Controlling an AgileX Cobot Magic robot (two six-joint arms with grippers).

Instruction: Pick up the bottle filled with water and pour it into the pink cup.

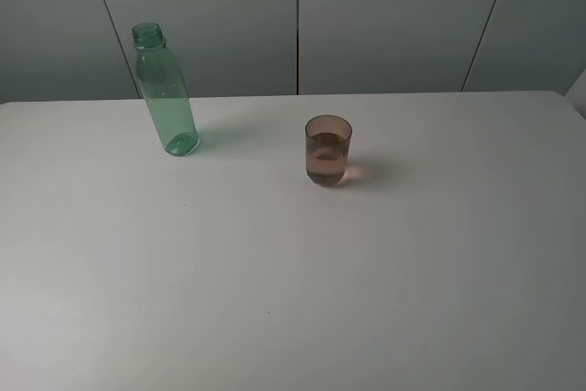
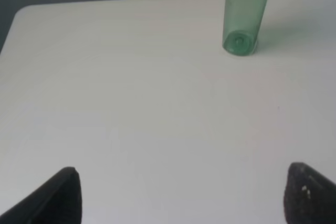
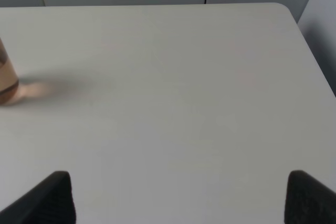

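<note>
The green bottle (image 1: pixel 165 93) stands upright, uncapped, at the back left of the white table (image 1: pixel 275 281). It also shows in the left wrist view (image 2: pixel 244 14), far ahead of my left gripper (image 2: pixel 181 195). The left gripper is open and empty, with its black fingertips (image 2: pixel 60 198) wide apart. The pink cup (image 1: pixel 328 150) stands upright near the table's middle, with liquid in it. Only its edge shows in the right wrist view (image 3: pixel 6 80). My right gripper (image 3: pixel 181 198) is open and empty, far from the cup. Neither gripper shows in the high view.
Grey wall panels (image 1: pixel 293 16) run behind the table's back edge. The table's rounded back right corner (image 3: pixel 286 9) and right edge show in the right wrist view.
</note>
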